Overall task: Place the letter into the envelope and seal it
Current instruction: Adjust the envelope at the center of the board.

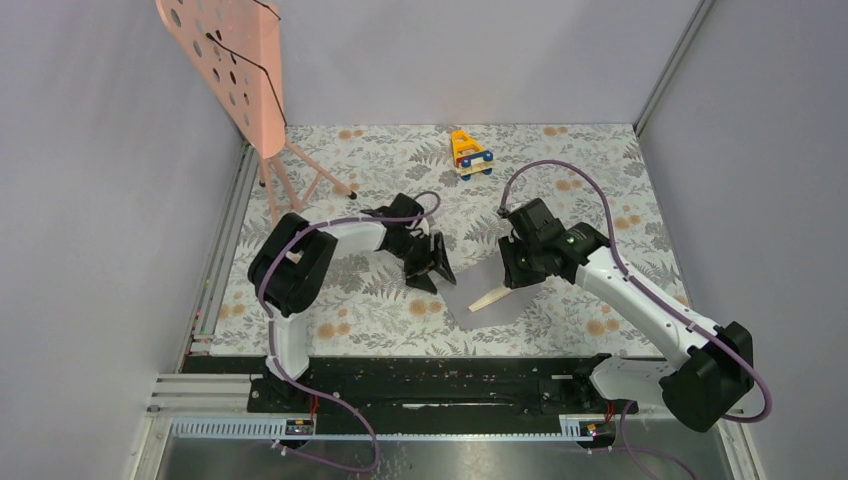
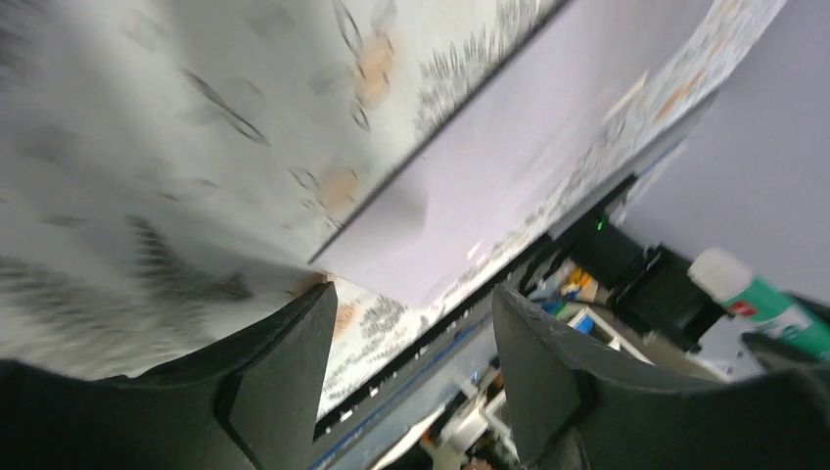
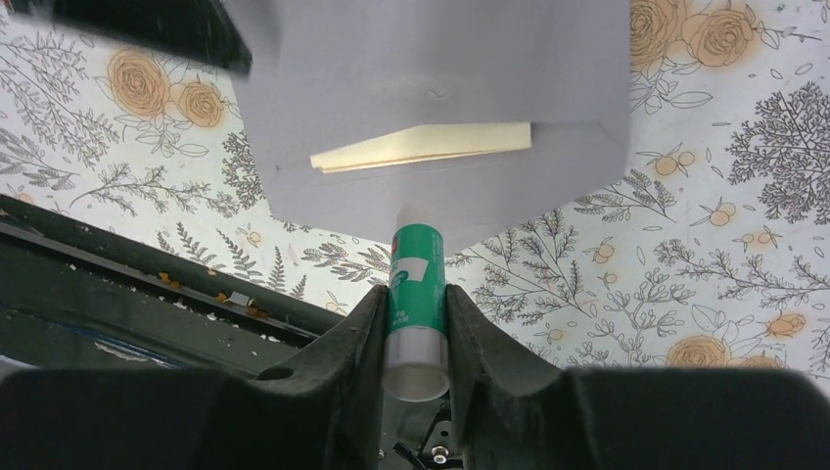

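The grey-lilac envelope point(image 1: 490, 290) lies flat on the floral cloth, with the tan letter point(image 1: 492, 298) showing as a strip at its opening. In the right wrist view the envelope point(image 3: 431, 78) fills the top and the letter point(image 3: 421, 147) shows in the slit. My right gripper point(image 3: 411, 294) is shut on a green glue stick point(image 3: 417, 269), held above the envelope. My left gripper point(image 1: 430, 262) is open and empty, just left of the envelope. In the left wrist view point(image 2: 416, 333) its jaws stand wide apart near the envelope's corner point(image 2: 529, 147).
A pink perforated stand point(image 1: 235, 60) on thin legs stands at the back left. A small yellow wooden toy point(image 1: 470, 152) sits at the back centre. A black rail point(image 1: 430, 375) runs along the near edge. Grey walls close in left and right.
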### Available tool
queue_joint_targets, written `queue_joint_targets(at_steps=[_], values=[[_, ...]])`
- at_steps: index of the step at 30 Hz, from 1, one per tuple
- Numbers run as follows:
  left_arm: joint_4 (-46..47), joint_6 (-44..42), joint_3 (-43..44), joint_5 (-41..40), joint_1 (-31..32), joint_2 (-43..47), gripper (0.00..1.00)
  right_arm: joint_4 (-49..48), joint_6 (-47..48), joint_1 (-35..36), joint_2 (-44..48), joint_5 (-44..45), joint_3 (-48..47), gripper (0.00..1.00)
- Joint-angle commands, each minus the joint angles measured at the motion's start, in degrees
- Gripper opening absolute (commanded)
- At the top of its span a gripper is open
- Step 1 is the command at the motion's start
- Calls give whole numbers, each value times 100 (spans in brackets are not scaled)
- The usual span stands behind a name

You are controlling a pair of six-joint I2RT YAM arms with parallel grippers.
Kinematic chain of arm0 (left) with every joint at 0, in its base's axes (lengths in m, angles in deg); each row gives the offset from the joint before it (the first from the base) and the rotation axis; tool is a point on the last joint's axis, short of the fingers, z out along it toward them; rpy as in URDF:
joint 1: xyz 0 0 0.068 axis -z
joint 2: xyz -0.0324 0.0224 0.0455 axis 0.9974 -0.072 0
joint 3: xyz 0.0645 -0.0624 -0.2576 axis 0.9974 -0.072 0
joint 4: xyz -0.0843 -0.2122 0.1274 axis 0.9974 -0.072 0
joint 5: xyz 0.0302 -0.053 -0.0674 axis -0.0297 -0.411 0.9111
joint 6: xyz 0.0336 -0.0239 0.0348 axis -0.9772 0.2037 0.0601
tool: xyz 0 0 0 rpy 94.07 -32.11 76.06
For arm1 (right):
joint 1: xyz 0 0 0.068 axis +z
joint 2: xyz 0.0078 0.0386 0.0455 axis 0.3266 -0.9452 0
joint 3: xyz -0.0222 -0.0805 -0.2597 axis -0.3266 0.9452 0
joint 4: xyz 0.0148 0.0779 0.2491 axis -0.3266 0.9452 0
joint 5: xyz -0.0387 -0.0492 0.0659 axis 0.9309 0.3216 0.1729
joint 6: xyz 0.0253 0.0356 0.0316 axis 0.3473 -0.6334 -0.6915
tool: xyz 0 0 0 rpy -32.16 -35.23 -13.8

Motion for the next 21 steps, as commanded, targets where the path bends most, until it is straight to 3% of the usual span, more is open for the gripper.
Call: queue_joint_targets(at_steps=[1, 5, 8, 13, 18, 21], values=[[17, -127, 528, -663, -376, 7, 61, 77, 282, -18, -106, -271, -228, 0], [-204, -225, 898, -645, -495, 0, 61, 98, 359, -8, -420, -385, -377, 0], [-243, -180, 545, -548, -444, 452, 61, 104, 244, 97, -660, -301, -504, 0], [484, 417, -286, -132, -183, 962, 44, -416, -44, 486, -1008, 218, -332, 0], [1156, 822, -311, -14, -7, 657, 38, -753, -646, 516, -1195, 474, -347, 0], [1299, 935, -172, -21, -9, 525, 37, -425, -894, 515, -1572, 370, -697, 0]])
